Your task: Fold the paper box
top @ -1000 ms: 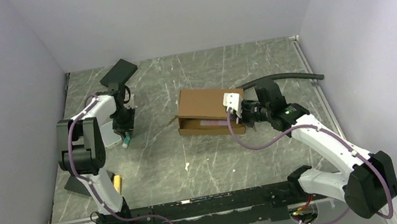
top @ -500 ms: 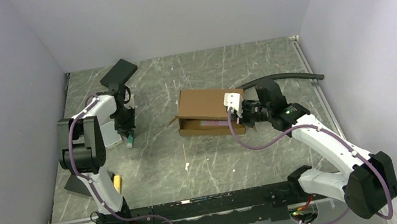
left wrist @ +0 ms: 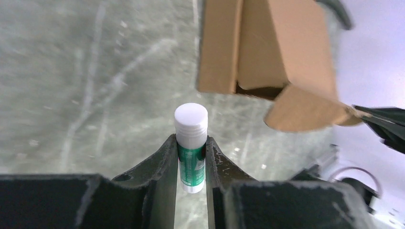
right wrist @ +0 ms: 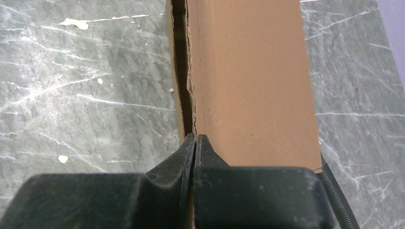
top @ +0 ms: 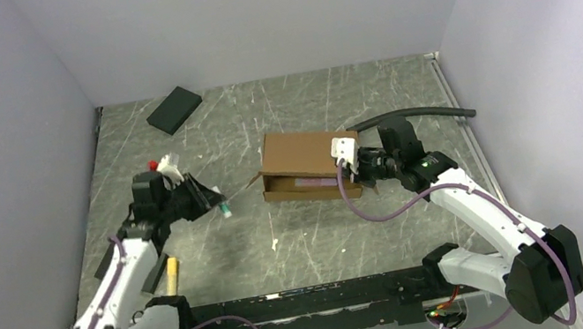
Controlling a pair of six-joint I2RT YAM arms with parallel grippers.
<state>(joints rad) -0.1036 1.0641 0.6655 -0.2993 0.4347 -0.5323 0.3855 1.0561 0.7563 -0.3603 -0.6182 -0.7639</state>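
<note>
Left fingers (left wrist: 165, 160) pinch stick (left wrist: 191, 138); right fingers (right wrist: 190, 149), box (right wrist: 253, 81)

Paper box: I count one paper box (top: 297, 156).
Glue stick: one glue stick (left wrist: 191, 119), white cap, green label.
Black pads: one black pad (top: 174, 110) in plain sight. I also make out one dark slab (top: 104, 266), half hidden at the left edge.
Yellow cylinder: one yellow cylinder (top: 171, 275).
Black hose: one black hose (top: 431, 111).
White scraps: one white scrap (top: 274, 244) I can count from above.
Tools: two, my left tool (left wrist: 191, 140) and right tool (right wrist: 196, 138).
</note>
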